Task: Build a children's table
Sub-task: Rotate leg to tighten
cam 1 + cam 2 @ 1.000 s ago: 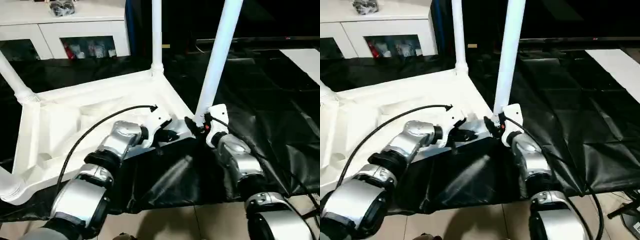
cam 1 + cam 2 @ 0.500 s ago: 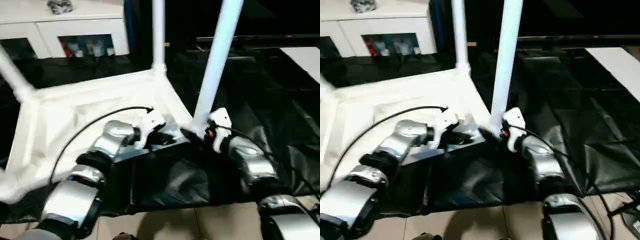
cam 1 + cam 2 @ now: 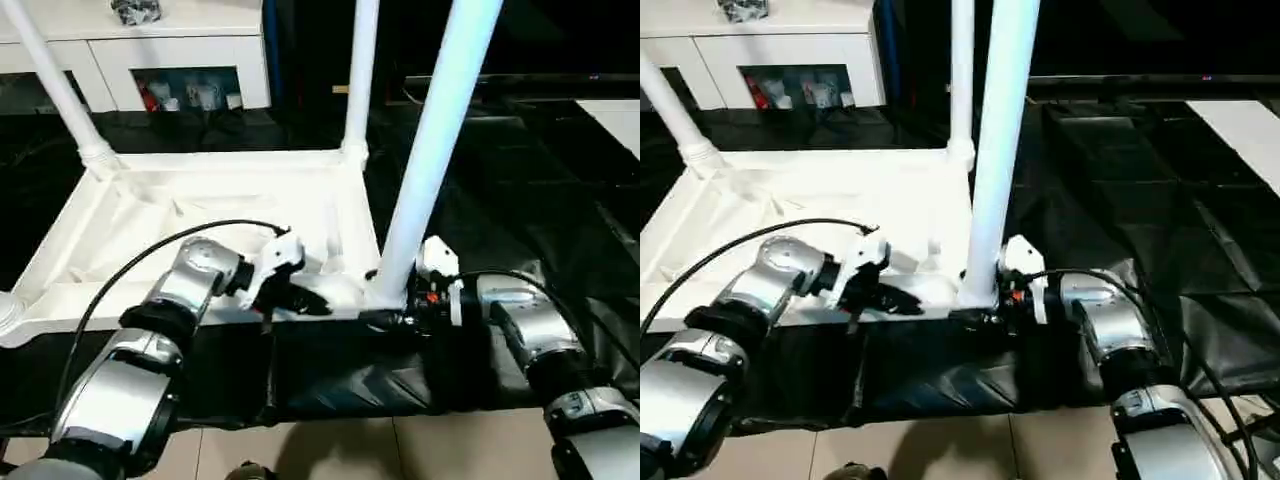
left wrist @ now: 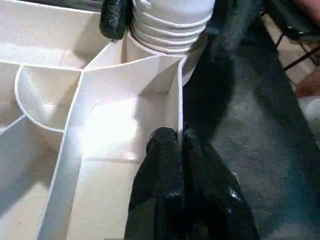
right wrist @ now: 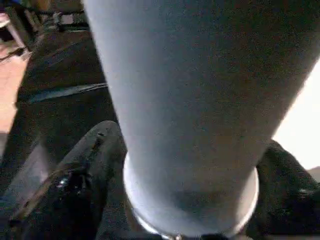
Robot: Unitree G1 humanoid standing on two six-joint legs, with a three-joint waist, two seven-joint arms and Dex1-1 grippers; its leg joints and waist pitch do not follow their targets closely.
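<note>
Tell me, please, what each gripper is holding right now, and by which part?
The left gripper pinches the tabletop's thin side wall near the corner. The right gripper has its fingers either side of the near leg, at its base.

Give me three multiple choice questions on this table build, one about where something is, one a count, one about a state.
1. Where is the right gripper?
A. at the foot of the near leg
B. on the cabinet
C. on the floor

2. How many legs stand up from the table top in the left eye view?
A. one
B. three
C. six

3. How is the left gripper?
A. wide open in the air
B. shut on the table top's rim
C. holding a loose leg

Key: 1 A, its fingers flank the leg's base; 2 B, three white legs rise from corner sockets; 3 B, the left wrist view shows its fingers pinching the thin wall.
</note>
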